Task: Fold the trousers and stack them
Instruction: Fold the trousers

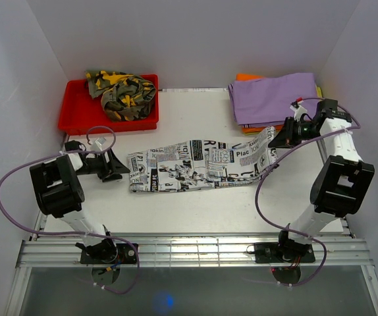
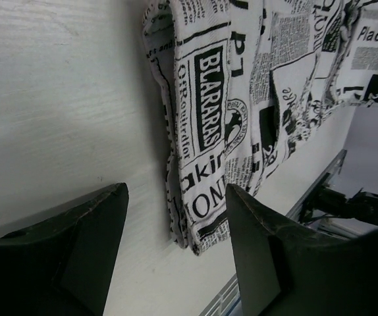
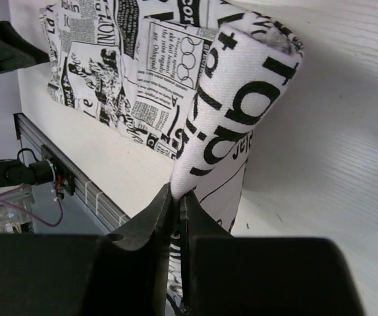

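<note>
You're clamping the right gripper (image 3: 176, 197) on the trousers' (image 1: 195, 164) right end, holding it raised. They're lying mid-table (image 1: 189, 210). Your left gripper (image 2: 176, 192) is sitting beside their left end, jaws apart.

Woven matt cloth trousers (image 1: 189, 166), glossy red plastic tray (image 1: 74, 122), faintly grained white table (image 1: 195, 212)

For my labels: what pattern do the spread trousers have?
The trousers: black-on-white newspaper print; left wrist view.
</note>
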Tool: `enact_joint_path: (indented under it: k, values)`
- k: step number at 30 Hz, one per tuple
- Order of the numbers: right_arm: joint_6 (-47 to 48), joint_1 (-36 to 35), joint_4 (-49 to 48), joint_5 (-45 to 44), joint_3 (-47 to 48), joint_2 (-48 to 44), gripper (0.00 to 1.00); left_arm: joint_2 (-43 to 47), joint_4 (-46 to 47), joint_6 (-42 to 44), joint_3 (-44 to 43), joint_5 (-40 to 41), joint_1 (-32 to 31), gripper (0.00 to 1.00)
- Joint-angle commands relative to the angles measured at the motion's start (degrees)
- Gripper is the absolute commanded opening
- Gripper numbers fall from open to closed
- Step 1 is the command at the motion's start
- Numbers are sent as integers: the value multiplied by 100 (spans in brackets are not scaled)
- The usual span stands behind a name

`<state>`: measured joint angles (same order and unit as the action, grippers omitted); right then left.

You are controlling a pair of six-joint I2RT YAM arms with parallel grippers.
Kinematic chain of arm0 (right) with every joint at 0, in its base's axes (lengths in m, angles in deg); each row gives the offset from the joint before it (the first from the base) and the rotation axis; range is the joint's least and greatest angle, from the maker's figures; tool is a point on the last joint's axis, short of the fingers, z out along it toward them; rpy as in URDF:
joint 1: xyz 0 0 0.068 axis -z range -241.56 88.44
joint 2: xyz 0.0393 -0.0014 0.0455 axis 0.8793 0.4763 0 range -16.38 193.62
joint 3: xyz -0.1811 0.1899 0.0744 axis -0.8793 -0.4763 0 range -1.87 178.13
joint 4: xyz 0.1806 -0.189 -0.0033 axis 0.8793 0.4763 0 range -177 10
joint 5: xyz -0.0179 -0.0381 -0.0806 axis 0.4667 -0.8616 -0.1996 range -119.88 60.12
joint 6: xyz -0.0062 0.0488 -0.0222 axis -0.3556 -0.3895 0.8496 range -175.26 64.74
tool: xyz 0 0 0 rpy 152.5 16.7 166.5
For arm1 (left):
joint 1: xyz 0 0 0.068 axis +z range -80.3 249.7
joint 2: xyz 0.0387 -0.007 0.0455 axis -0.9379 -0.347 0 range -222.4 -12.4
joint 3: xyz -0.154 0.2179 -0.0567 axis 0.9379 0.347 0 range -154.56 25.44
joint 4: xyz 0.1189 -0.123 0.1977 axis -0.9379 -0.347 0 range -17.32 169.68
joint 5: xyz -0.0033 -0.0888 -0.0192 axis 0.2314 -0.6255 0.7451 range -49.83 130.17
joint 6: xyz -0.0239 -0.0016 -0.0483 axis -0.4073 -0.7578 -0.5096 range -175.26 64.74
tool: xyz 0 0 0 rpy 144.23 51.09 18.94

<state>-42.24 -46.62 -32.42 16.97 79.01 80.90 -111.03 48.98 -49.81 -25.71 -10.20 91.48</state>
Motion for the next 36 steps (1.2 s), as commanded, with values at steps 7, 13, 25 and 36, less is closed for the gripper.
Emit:
enact_joint_path:
  k: [7, 13, 25, 36]
  values:
    - [-1924, -1395, -1397, 88, 112, -587, 8, -595, 880, -870, 158, -342, -262, 59]
    - [-2821, -2459, -2232, -747, 234, -420, 8, -1000, 1127, -1318, 185, -447, -350, 26]
    - [-3481, -4129, -2857, -976, 1456, 836, 8, -1150, 1470, -1564, 325, -527, -604, 0]
    - [-3771, -5018, -2919, -1380, 2317, 2067, 8, -912, 1971, -2057, 563, -96, -1079, 0]
